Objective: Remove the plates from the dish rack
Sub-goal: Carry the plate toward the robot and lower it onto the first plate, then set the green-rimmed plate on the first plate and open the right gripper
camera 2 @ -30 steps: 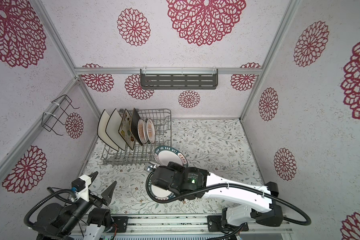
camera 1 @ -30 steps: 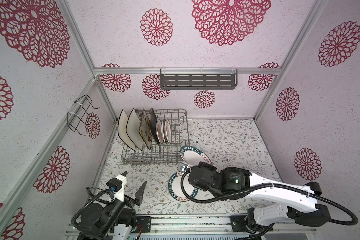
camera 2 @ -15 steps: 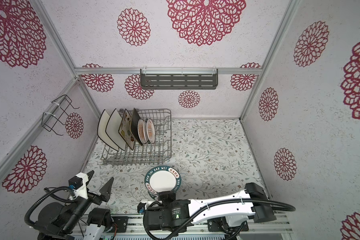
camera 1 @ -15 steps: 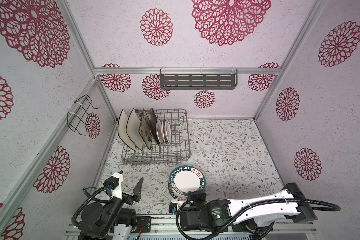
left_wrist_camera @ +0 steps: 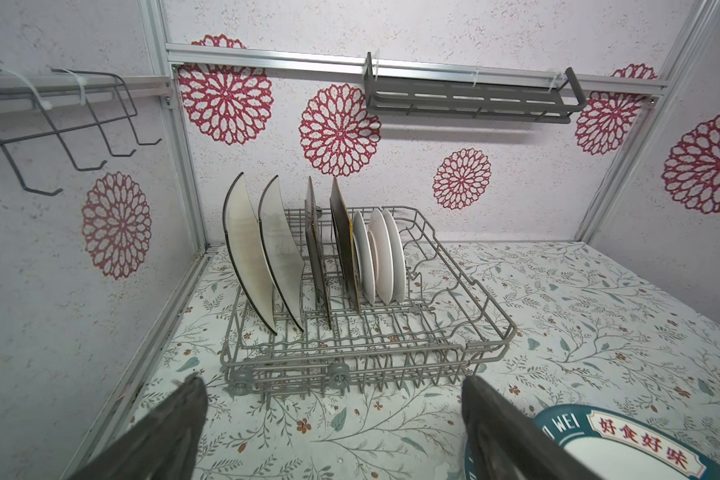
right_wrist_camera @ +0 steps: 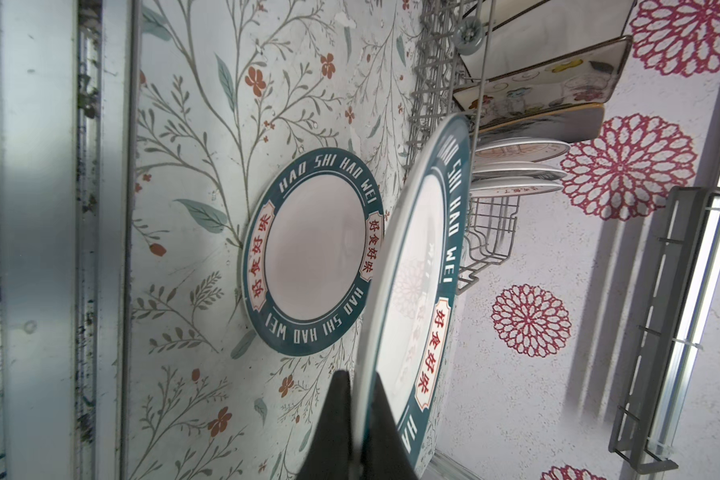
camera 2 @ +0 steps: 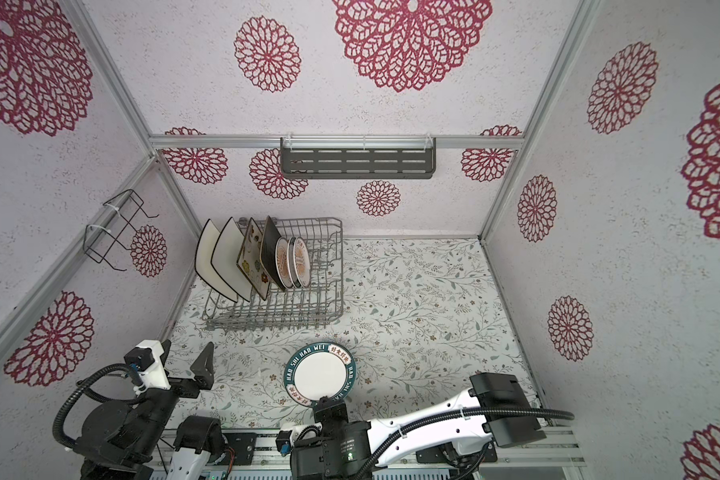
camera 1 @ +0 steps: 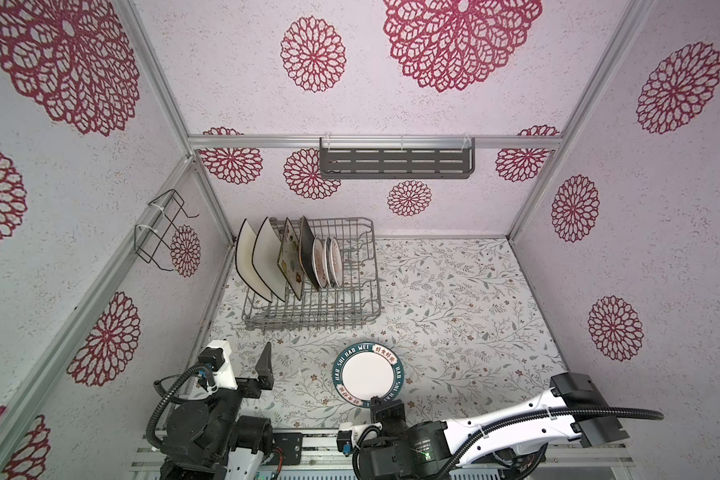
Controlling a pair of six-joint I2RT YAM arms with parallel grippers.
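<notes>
- Right claw (right_wrist_camera: 358,379) is clamped shut on the rim of a teal-rimmed plate (right_wrist_camera: 416,270) lettered "HAO SHI HAO WEI", holding it clear of the tabletop (camera 1: 454,311) near the front edge. The left claw (left_wrist_camera: 332,379) is spread wide and empty, facing the dish rack (camera 1: 312,319).
- Two teal-rimmed plates are out of the rack: the held one, and a matching flat plate (right_wrist_camera: 312,249) lying on the tabletop beside it.
- Seven plates stand on edge in the rack's left part: two white black-rimmed squares (camera 1: 248,257), one flowered cream square (camera 1: 288,262), one dark brown square (camera 1: 306,257) and three small round plates (camera 1: 329,262).
- The single grey wire rack sits in the tabletop's far left corner.
- A leaf-and-blossom print covers the tabletop. The pale walls (camera 1: 225,62) carry crimson rosettes between aluminium rails.
- One slotted grey shelf (camera 1: 395,164) hangs on the back rail, and one black wire bracket (camera 1: 163,230) on the left wall.
- A second earlier the right arm stretched over the middle of the tabletop, with the plate just in front of the rack. It has since drawn back to the front edge with the plate still in its grip.
- The left arm has turned and shifted a little to the left; the rack's seven plates are as before.
</notes>
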